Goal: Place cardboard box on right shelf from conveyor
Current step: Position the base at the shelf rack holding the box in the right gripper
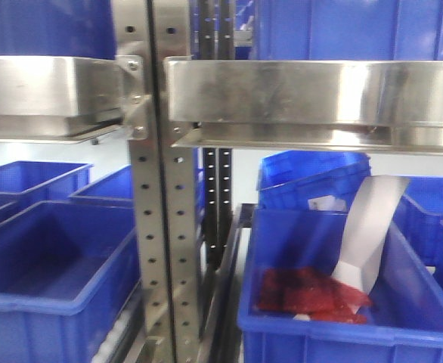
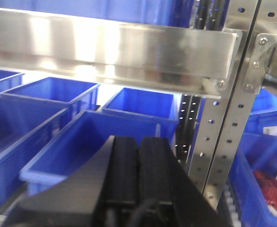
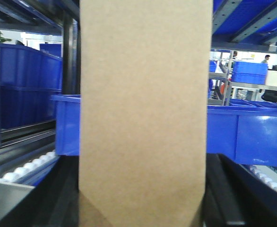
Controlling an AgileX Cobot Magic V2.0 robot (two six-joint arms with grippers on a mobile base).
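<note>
The cardboard box (image 3: 143, 94), plain tan and upright, fills the middle of the right wrist view. My right gripper (image 3: 142, 163) is shut on it, one black finger (image 3: 65, 189) on its left side and the other on its right. The right shelf (image 1: 312, 91), with its broad polished steel rail, runs across the upper right of the front view. My left gripper (image 2: 138, 139) is shut with nothing between its fingers and points at a blue bin (image 2: 96, 137) below a steel rail. The conveyor is out of view, and neither gripper shows in the front view.
Perforated steel uprights (image 1: 157, 227) stand between the left and right shelves. Blue bins fill the lower level; one (image 1: 342, 302) holds red packets and a white sheet. More blue bins (image 3: 252, 132) and white roller tracks (image 3: 20, 170) lie behind the box.
</note>
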